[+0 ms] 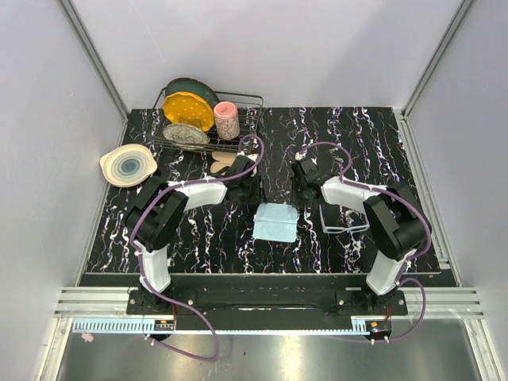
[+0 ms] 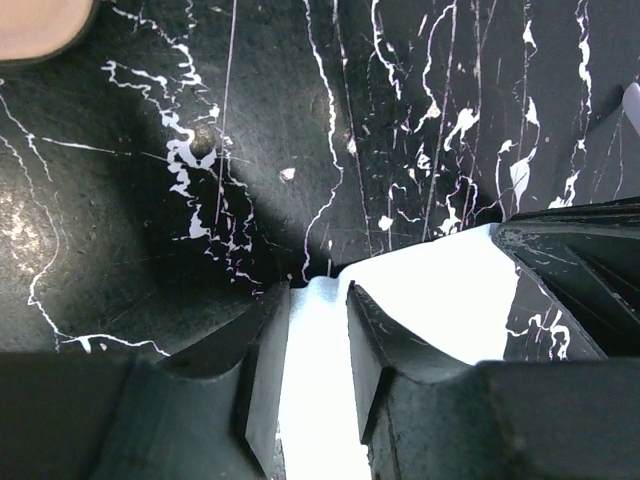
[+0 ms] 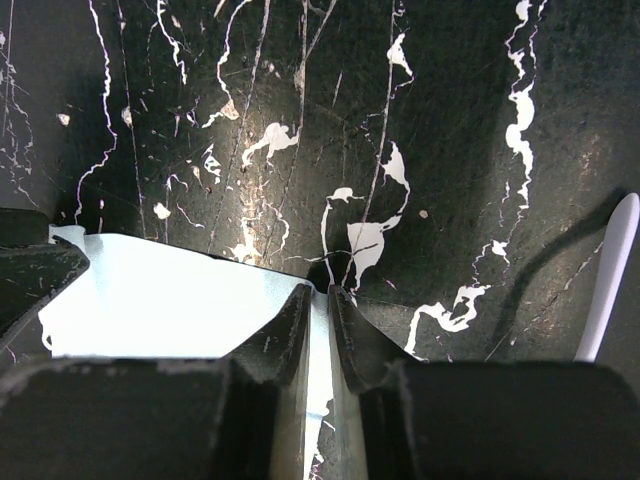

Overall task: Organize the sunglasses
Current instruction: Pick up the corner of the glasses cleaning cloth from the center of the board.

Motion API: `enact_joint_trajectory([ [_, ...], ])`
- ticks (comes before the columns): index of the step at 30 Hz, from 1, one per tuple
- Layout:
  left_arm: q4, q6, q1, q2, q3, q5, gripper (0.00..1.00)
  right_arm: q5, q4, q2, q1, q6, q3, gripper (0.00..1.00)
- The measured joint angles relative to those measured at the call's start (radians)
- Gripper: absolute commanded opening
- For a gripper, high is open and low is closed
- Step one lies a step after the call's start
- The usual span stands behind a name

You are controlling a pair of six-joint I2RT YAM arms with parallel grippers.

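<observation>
The sunglasses (image 1: pixel 343 220), with a thin whitish frame and clear lenses, lie on the black marble table just right of the light-blue cloth (image 1: pixel 275 221). One slim arm of them shows at the right edge of the right wrist view (image 3: pixel 610 270). My left gripper (image 1: pixel 252 193) is at the cloth's far left corner, its jaws close together with the cloth (image 2: pixel 318 380) between them. My right gripper (image 1: pixel 305 193) is at the far right corner, its jaws nearly together on the cloth (image 3: pixel 150 290). No black glasses case shows.
A wire dish rack (image 1: pixel 250 119) at the back left holds a yellow plate (image 1: pixel 189 109), a pink cup (image 1: pixel 227 121) and a patterned plate. A cream plate (image 1: pixel 127 165) lies at the left edge. A wooden utensil (image 1: pixel 222 162) lies near the left arm.
</observation>
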Motion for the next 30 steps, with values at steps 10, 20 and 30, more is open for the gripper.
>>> enact_joint_trajectory([
  [10, -0.003, -0.001, -0.011, -0.008, 0.001, -0.103, 0.28, 0.000, 0.000, 0.000, 0.000, 0.000, 0.000, 0.17],
  [20, -0.009, 0.014, -0.021, -0.008, 0.002, -0.122, 0.31, -0.001, 0.000, 0.000, 0.000, 0.000, 0.000, 0.16],
  [30, -0.014, 0.051, -0.066, -0.006, 0.007, -0.204, 0.30, -0.001, 0.001, 0.000, 0.000, 0.000, -0.002, 0.15],
])
